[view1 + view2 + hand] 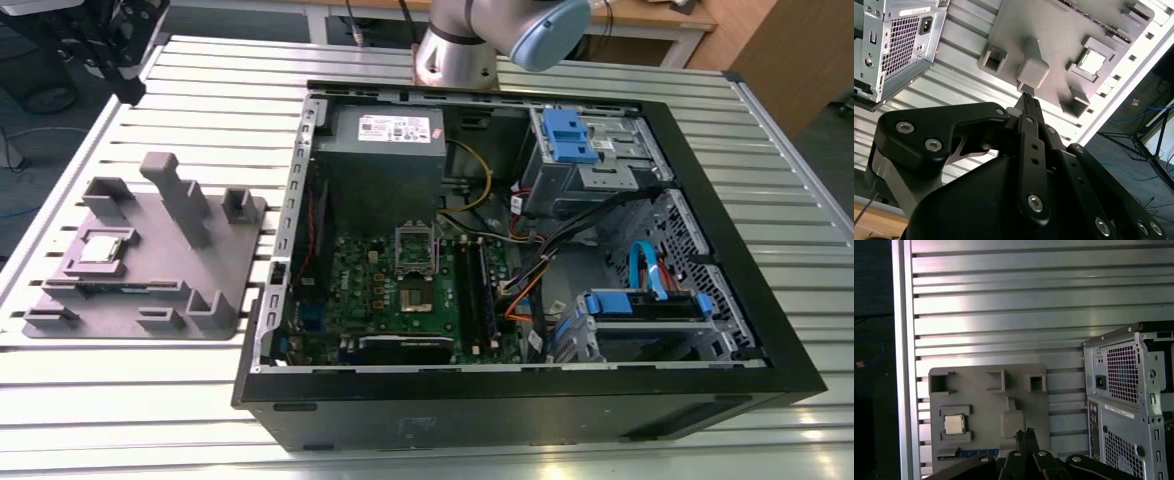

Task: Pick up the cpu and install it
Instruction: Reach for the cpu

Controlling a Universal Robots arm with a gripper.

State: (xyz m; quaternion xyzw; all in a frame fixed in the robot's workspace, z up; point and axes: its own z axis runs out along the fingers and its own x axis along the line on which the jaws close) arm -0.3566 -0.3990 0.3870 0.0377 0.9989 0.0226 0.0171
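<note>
The cpu (104,247) lies flat in a square recess of a grey holder plate (227,262), toward the exterior view's left. Low raised lips frame it on its sides, and its top face is uncovered, with open air above. A taller upright block (174,195) rises from the plate nearby but apart from the chip.

The cpu's lid is a dull silvery-beige metal, and the holder is matte grey plastic with blocky pockets. The plate rests on a ribbed aluminium table (134,410), just beside the open black computer case (534,405), whose green motherboard (360,290) faces up.

In the second wrist view the black gripper (1029,98) hangs above the plate. Its slim fingers (1025,107) are pressed together, grasping nothing and well apart from the cpu.
</note>
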